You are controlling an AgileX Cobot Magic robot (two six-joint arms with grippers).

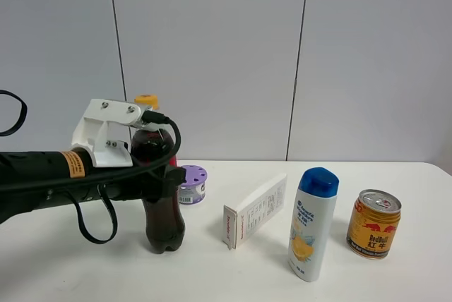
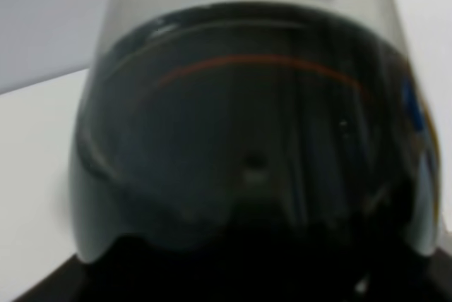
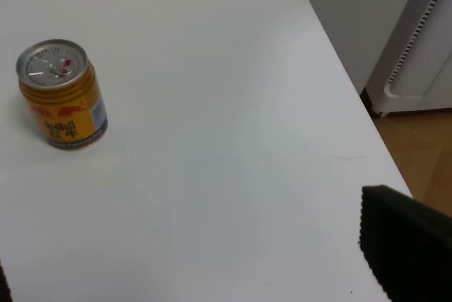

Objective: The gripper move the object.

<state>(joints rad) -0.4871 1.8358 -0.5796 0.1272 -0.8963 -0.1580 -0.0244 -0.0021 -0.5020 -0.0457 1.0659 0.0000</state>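
Note:
The object, a tall cola bottle (image 1: 164, 219) with a yellow-orange cap, stands upright on the white table (image 1: 85, 267) at the left. My left gripper (image 1: 167, 175) reaches in from the left at the bottle's middle, its black jaws to either side of it. The white mount and a black cable sit on top of the gripper. In the left wrist view the dark bottle (image 2: 247, 140) fills the picture and hides the fingers, so the grip is unclear. My right gripper (image 3: 185, 263) is open over bare table, with one black finger (image 3: 406, 245) showing.
A purple-lidded tub (image 1: 192, 183) stands just behind the bottle. To its right lie a white carton (image 1: 256, 210), a white-and-blue shampoo bottle (image 1: 313, 224) and a gold can (image 1: 373, 223) (image 3: 62, 97). The table's right edge (image 3: 357, 111) drops to the floor.

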